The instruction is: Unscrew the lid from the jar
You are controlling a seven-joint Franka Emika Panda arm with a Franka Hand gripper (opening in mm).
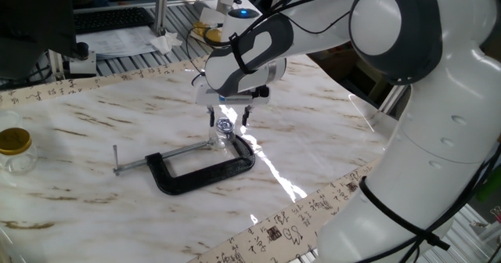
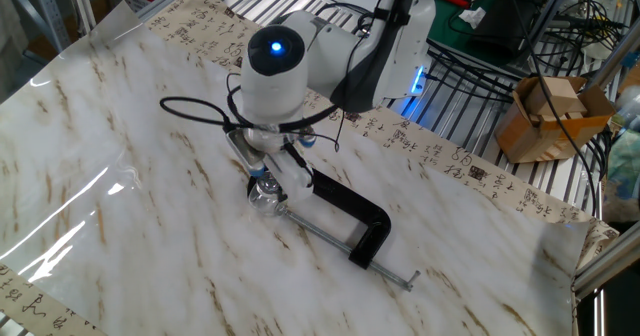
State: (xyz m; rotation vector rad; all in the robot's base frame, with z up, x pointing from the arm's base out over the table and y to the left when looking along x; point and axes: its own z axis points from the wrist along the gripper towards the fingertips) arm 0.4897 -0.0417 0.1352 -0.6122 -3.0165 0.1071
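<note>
The very small clear jar (image 1: 223,140) stands on the marble table next to the black C-clamp's open end. The shiny silver lid (image 1: 225,126) sits on top of it. My gripper (image 1: 228,122) hangs straight down over the jar, open, with one finger on each side of the lid and a small gap to it. In the other fixed view the jar (image 2: 266,199) and the lid (image 2: 266,186) show just below my gripper (image 2: 275,172), partly hidden by the wrist.
A black C-clamp (image 1: 205,171) lies right beside the jar, its screw rod pointing left; it also shows in the other fixed view (image 2: 352,222). A bigger clear jar with a yellow-gold lid (image 1: 14,149) stands at the far left edge. Metal racks and cables lie behind the table.
</note>
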